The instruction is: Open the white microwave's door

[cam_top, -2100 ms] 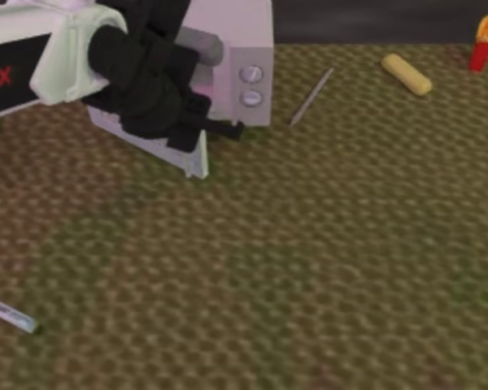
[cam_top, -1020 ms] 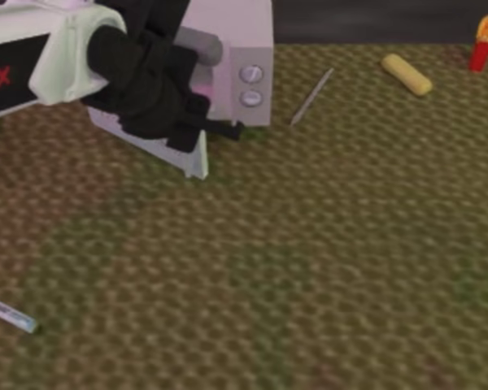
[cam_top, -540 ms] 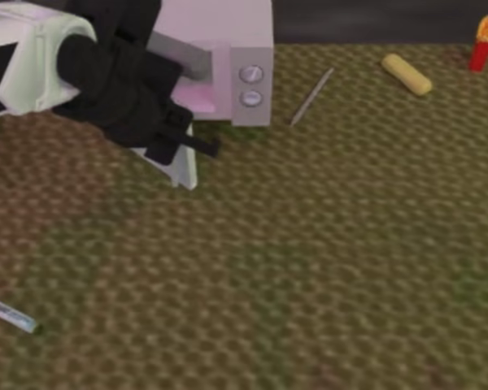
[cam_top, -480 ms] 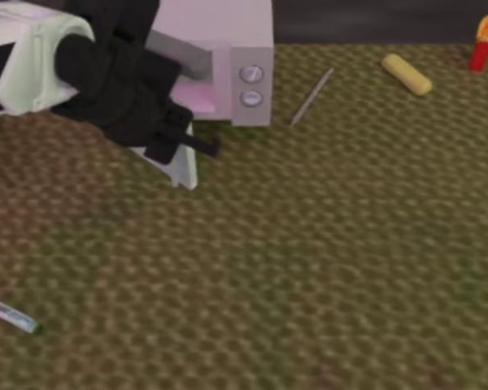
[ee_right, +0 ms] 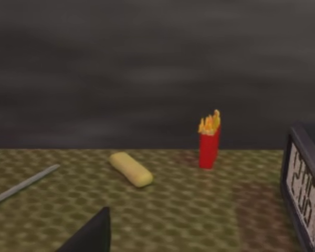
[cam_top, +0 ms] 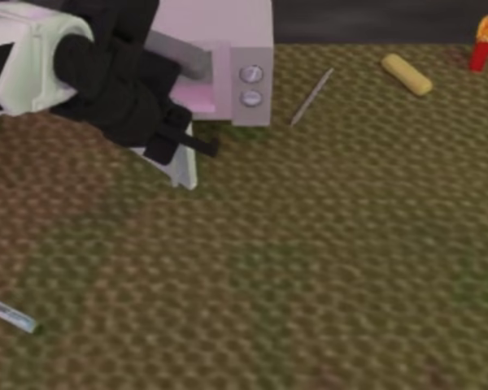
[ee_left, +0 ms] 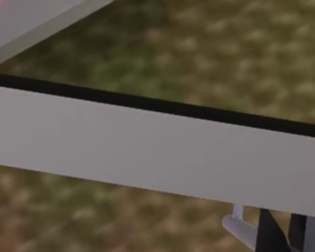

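The large boxy white microwave (cam_top: 228, 41) with two round silver knobs stands at the far edge of the table (cam_top: 309, 260), left of centre in the top view, and its flat white door (cam_top: 181, 161) is swung well out from the front, so that the pinkish interior shows beside the knob panel. The left hand (cam_top: 191, 142) sits low at the door's free edge, its dark fingers reaching toward the microwave front; the arm's bulk hides the fingertips from above, and the left wrist view shows only the door's pale edge with a dark trim crossing close to the lens, so I cannot tell how far the hand is open or whether it grips the door. To finish well, I judge the hand should follow the door's arc around its hinge rather than pull straight, keeping the pull light so the microwave does not slide on the table. The right hand (ee_right: 89, 236) is out of the top view; only a dark tip shows in its own wrist view, parked and facing the far right part of the table. The table is covered with a woven brown-green mat; on it lie a thin grey rod (cam_top: 311, 96), a yellow oblong block (cam_top: 406, 74) and a red carton of fries (cam_top: 481, 42), with a dark digital clock (ee_right: 304, 194) nearby. Behind the table is a plain dark wall.
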